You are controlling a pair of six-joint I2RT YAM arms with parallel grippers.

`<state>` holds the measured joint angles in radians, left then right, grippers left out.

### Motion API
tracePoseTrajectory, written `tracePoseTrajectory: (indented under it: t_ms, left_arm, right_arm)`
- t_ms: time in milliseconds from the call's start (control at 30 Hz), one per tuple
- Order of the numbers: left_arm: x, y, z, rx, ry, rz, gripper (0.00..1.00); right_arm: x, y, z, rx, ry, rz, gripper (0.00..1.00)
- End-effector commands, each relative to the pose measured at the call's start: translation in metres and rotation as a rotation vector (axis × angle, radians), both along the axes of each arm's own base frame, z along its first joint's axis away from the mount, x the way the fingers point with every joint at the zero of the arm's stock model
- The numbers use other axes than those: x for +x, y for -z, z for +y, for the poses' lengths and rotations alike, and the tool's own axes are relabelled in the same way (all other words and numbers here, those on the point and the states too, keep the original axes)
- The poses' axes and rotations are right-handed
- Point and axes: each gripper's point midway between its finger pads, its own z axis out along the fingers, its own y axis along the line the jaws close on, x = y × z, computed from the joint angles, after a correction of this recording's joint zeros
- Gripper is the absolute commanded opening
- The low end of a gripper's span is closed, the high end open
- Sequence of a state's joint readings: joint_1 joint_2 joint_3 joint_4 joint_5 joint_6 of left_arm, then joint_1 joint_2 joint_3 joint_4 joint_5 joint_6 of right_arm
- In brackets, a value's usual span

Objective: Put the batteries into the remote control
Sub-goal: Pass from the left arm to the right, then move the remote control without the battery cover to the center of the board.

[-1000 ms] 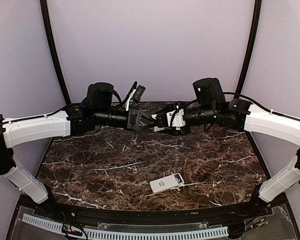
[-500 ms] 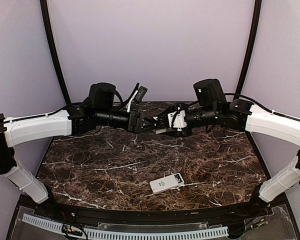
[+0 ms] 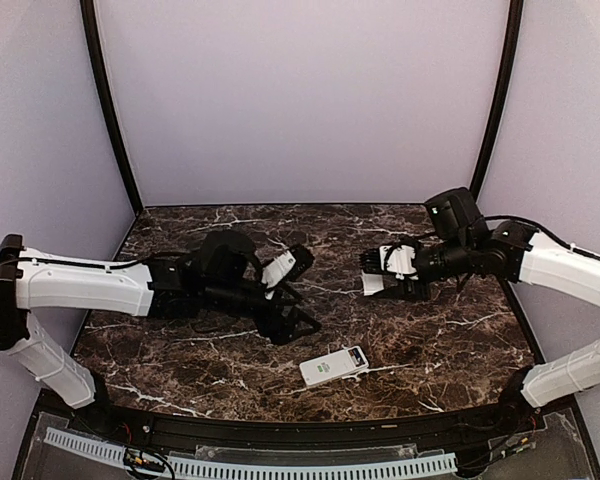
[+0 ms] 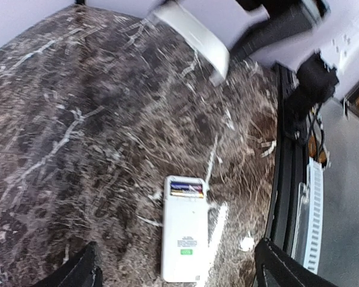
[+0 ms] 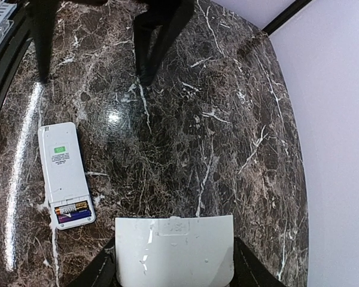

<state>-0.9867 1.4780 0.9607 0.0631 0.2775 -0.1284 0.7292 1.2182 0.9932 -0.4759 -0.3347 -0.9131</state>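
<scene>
Remote control [image 3: 334, 366] lies flat, back up, on the marble worktop [image 3: 180, 360], near the front edge and a little right of centre. Its battery bay is uncovered at the right-hand end. Batteries [image 5: 72, 210] sit inside the bay, side by side.

Left claw [image 3: 296, 328] hangs low, just up and left of the remote, not touching it. Left arm is stretched out nearly level from its base and reaches right across the worktop. In the left wrist view the two fingers [image 4: 78, 272] stand wide apart at the bottom corners with nothing between them: claw open. The remote lies on the worktop below and ahead.

Right claw [image 3: 375, 272] is to the upper right of the remote, well apart from it. The forearm comes in from the right edge and points left. It grips a flat white cover [image 5: 173, 248], pinched between both fingers, with the panel's face toward the wrist camera.

Against a second ago:
- Both arms were raised then, with the claws nearly tip to tip above the back centre of the worktop.
- Left arm has dropped and swung forward toward the remote.
- Right arm has drawn back to its own side and lowered.
- Remote is in the same spot.
</scene>
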Motion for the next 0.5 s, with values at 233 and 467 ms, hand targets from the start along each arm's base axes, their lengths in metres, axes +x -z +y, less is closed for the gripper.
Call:
tracePoseTrajectory:
  t_ms: [233, 467]
  left_arm:
    - [-0.038, 0.123, -0.022, 0.317, 0.284, -0.118, 0.92]
    - [-0.045, 0.155, -0.023, 0.376, 0.34, -0.09, 0.94]
  right_arm:
    - [-0.007, 0.017, -0.021, -0.012, 0.079, 0.057, 0.39]
    - [-0.008, 0.021, -0.021, -0.008, 0.075, 0.061, 0.39]
